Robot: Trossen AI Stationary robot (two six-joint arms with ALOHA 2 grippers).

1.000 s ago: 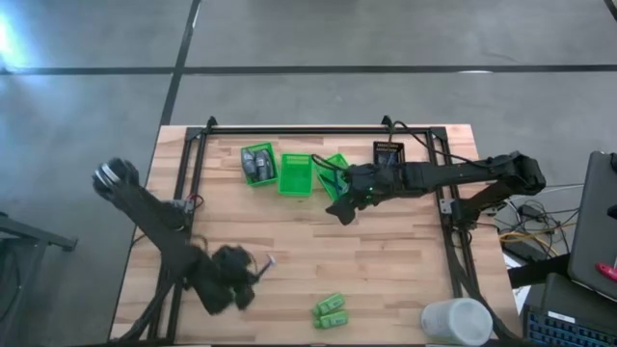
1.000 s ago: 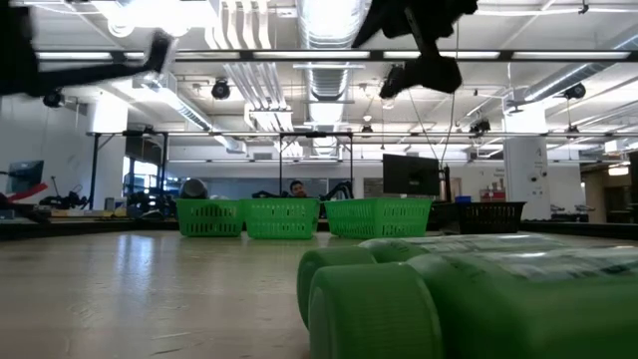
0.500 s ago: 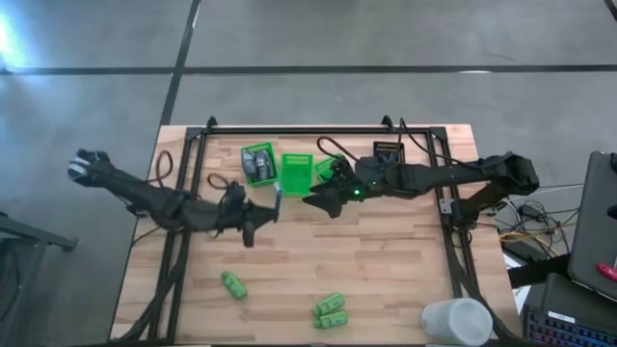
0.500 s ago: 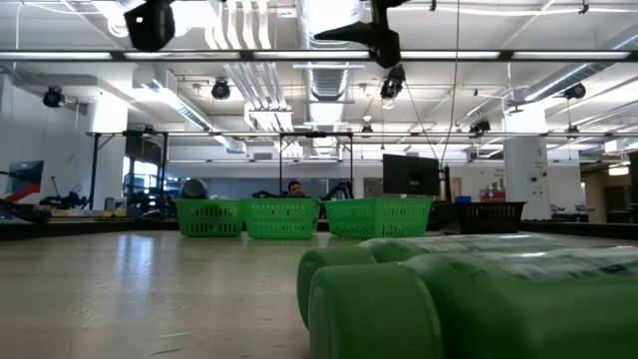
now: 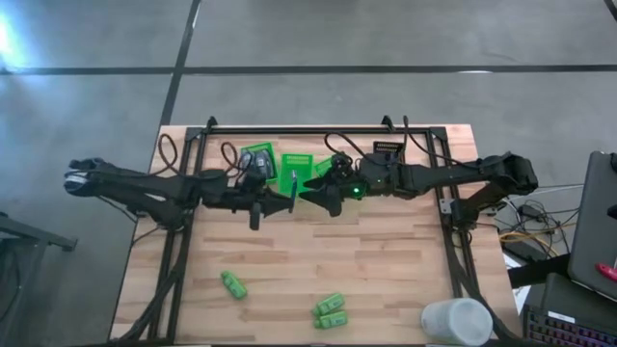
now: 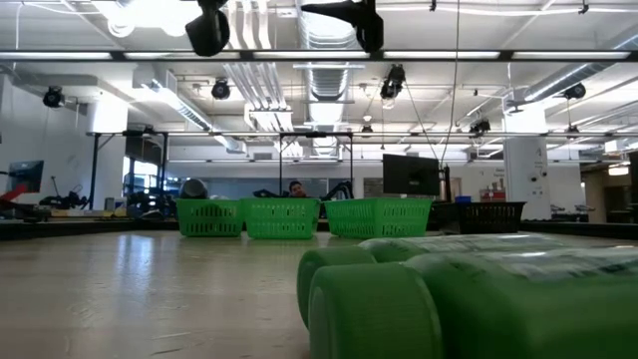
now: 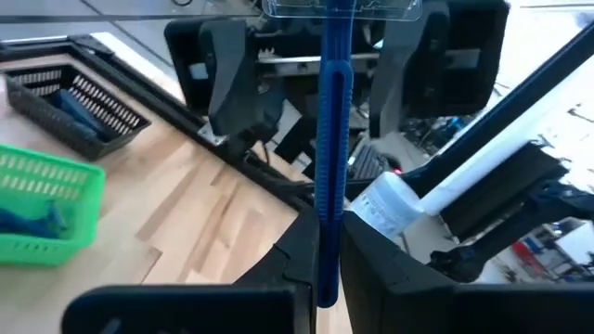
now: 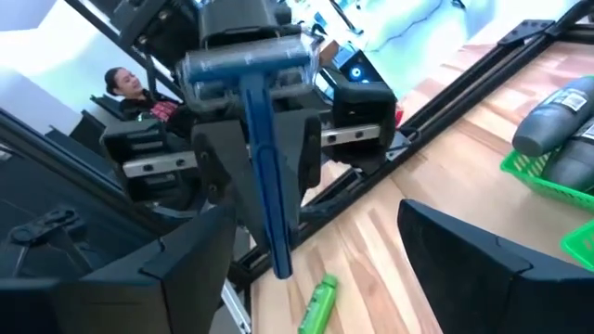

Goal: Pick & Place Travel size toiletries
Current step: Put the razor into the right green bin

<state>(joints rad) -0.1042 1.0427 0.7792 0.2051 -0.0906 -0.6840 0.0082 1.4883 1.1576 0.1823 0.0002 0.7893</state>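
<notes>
My left gripper (image 5: 281, 197) hangs above the table's middle, in front of the green baskets (image 5: 296, 172), and is shut on a thin blue razor (image 7: 327, 139). My right gripper (image 5: 310, 196) faces it from the right and is open. Its fingers (image 7: 223, 83) stand just short of the razor's handle, below the head, without touching it. The razor (image 8: 264, 186) also shows in the right wrist view. One green bottle (image 5: 232, 284) and two more (image 5: 331, 310) lie on the near part of the table. Grey tubes (image 8: 548, 121) lie in one basket. My left gripper pinches the lower part of the razor's handle (image 7: 325, 260) between its two fingers (image 7: 373, 278). The fingers point level toward the table's right side and lie across the handle. The razor is lifted clear of the table, and its clear head (image 8: 246, 67) sticks out above the fingers.
A big white cylinder (image 5: 455, 321) stands at the near right corner. A black basket (image 5: 388, 151) sits at the far right, beside the three green ones. A dark frame rail (image 5: 308, 129) runs along the far edge. A person (image 8: 119, 82) sits beyond the table.
My left gripper has swung from the table's near left corner up toward the far middle, turning to point level, with the razor shut in it. My right gripper has tipped up from pointing down at the baskets to near level, facing the razor.
</notes>
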